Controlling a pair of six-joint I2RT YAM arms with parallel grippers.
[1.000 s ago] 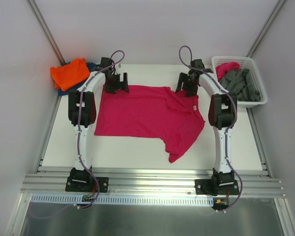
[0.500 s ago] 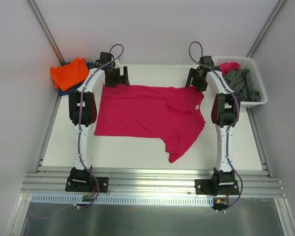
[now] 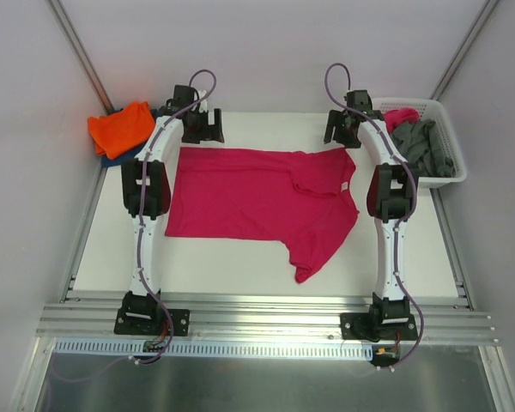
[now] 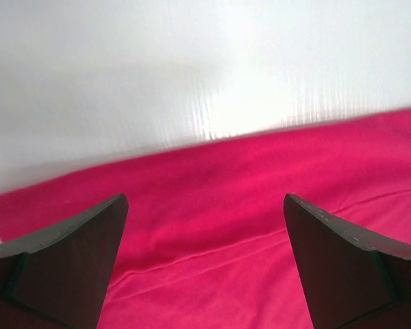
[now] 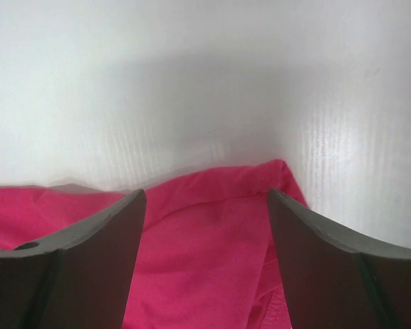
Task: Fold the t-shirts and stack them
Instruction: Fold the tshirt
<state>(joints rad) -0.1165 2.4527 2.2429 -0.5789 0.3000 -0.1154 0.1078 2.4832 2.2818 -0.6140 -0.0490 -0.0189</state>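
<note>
Big pink t-shirt (image 3: 257, 199) spread on the table (image 3: 232, 268), left gripper (image 3: 202, 130) wide open over its far edge, right gripper (image 3: 343, 130) open too (both empty), orange t-shirt (image 3: 120, 127) far left

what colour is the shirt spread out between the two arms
Magenta-pink. The shirt shows best in the top external view.

passage — table (image 3: 275, 129) strip beyond magenta t-shirt (image 3: 249, 193) | obstacle — basket (image 3: 412, 100) right

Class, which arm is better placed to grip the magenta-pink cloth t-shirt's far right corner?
Right: the open right hand hovers at that corner of the magenta-pink cloth t-shirt, the left hand at the opposite corner.
</note>
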